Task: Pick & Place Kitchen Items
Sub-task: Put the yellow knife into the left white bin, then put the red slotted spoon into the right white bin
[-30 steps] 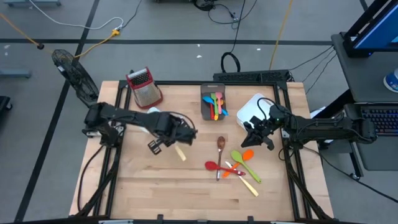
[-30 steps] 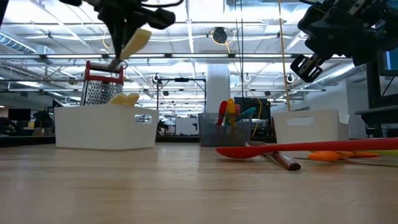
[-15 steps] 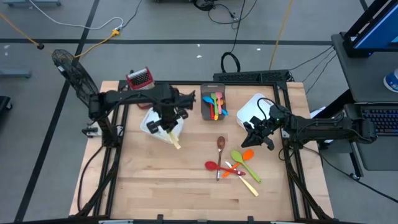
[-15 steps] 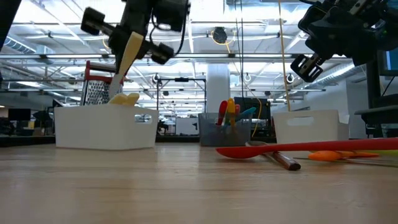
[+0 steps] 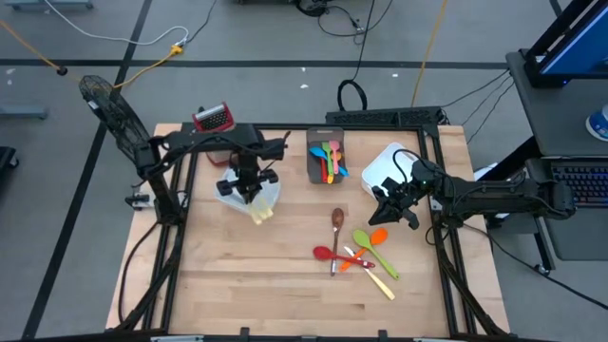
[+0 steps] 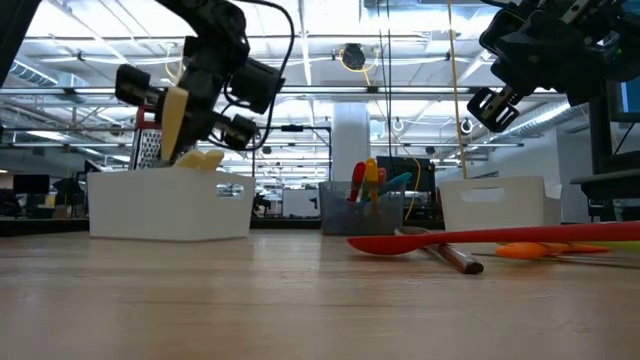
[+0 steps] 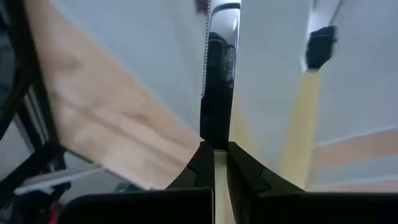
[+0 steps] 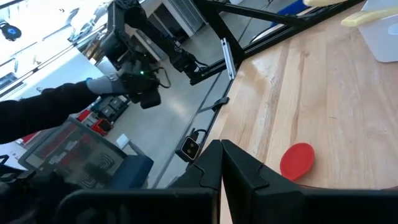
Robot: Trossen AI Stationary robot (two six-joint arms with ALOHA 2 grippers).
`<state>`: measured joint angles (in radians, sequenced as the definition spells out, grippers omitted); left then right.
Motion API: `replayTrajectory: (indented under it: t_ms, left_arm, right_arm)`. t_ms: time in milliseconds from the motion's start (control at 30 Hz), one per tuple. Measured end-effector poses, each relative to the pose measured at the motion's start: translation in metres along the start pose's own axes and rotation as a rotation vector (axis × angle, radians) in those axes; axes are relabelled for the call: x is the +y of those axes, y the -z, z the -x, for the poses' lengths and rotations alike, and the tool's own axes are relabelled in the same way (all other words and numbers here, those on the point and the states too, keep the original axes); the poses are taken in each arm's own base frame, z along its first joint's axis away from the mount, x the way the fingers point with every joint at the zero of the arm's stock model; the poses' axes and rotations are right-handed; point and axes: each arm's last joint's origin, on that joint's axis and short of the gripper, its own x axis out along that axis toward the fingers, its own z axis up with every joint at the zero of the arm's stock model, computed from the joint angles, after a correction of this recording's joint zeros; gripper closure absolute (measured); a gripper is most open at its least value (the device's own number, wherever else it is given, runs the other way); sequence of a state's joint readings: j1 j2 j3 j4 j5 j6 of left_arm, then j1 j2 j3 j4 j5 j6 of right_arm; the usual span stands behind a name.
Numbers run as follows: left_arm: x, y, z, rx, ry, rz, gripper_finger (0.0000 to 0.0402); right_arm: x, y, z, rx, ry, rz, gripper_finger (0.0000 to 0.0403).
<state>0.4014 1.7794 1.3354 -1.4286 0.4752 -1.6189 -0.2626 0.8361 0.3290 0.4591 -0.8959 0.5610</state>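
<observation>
My left gripper [image 5: 249, 183] [image 6: 200, 125] hangs over the white bin [image 5: 228, 191] [image 6: 170, 205] at the table's far left, shut on a cream-handled knife [image 7: 219, 74]. The knife's serrated metal blade points down into the bin, where another cream-handled utensil [image 7: 305, 118] lies. The knife's handle [image 5: 262, 211] [image 6: 175, 115] sticks back toward the near edge. My right gripper [image 5: 391, 203] [image 8: 221, 158] waits shut and empty at the right, beside a second white bin [image 5: 385, 171]. Red [image 5: 327, 253], green [image 5: 367, 240] and orange spoons, a brown wooden [image 5: 337, 219] spoon and a cream-handled utensil lie on the wood. My left gripper pinches the knife between its two fingers at the handle's blade end [image 7: 214, 177]. The fingers slant down from the far side and lie across the knife, and the blade [image 7: 217, 118] runs on past the fingertips. The knife is tilted blade-down over the bin; whether its tip touches anything is hidden.
A grey bin [image 5: 315, 161] at the far middle holds several coloured utensils. A red-topped box grater [image 5: 214, 119] stands behind the left bin. Bare wood lies across the near left of the table [image 5: 228, 275]. A person's dark sleeve [image 8: 43, 112] shows beyond the table.
My left gripper has carried the knife from the table's middle toward the far edge and down over the left white bin. It has turned about and tipped, so the blade now points down into the bin. It stays shut on the knife.
</observation>
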Motion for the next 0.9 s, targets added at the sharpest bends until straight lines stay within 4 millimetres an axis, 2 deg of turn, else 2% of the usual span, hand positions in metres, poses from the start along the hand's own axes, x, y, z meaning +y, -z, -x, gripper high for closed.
replayTrajectory:
  t_ms: [333,633,900]
  left_arm:
    - [-0.006,-0.024,0.006,-0.089,0.075,-0.058,0.0385]
    - [-0.006,-0.027,0.007,-0.089,0.075,-0.097,0.0318]
    - [-0.006,-0.021,0.004,-0.095,0.065,-0.134,0.0257]
  right_arm:
    - [0.0,0.0,0.0,0.002,0.003,-0.007,0.0399]
    - [-0.002,0.003,0.0,0.017,0.014,-0.03,0.0399]
    - [-0.002,0.003,0.0,0.017,0.015,-0.032,0.0399]
